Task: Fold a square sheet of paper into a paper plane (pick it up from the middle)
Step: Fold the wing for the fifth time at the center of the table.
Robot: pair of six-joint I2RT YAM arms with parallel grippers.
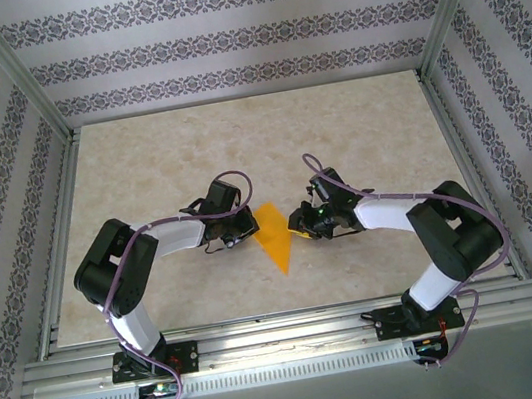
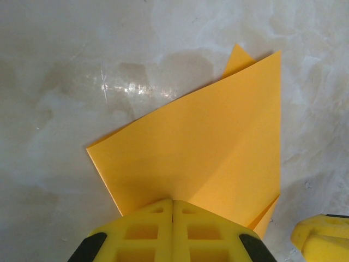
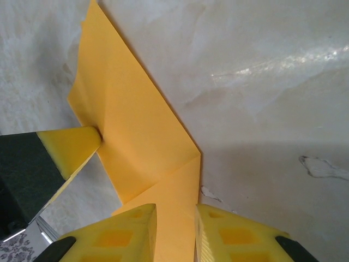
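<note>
Both arms are bent inward at the elbow, wrists low over the middle of the table. The left gripper has its yellow fingers pressed together at the edge of the sheet of paper, and whether it nips it I cannot tell. The right gripper stands slightly apart astride a folded flap. The thin, bright orange sheet lies partly folded between them on a glossy pale marbled surface, inside patterned wallpapered walls.

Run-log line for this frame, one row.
orange paper sheet: part-folded, on table | left gripper: shut, tips at sheet edge | right gripper: jaws slightly apart around a folded flap
</note>
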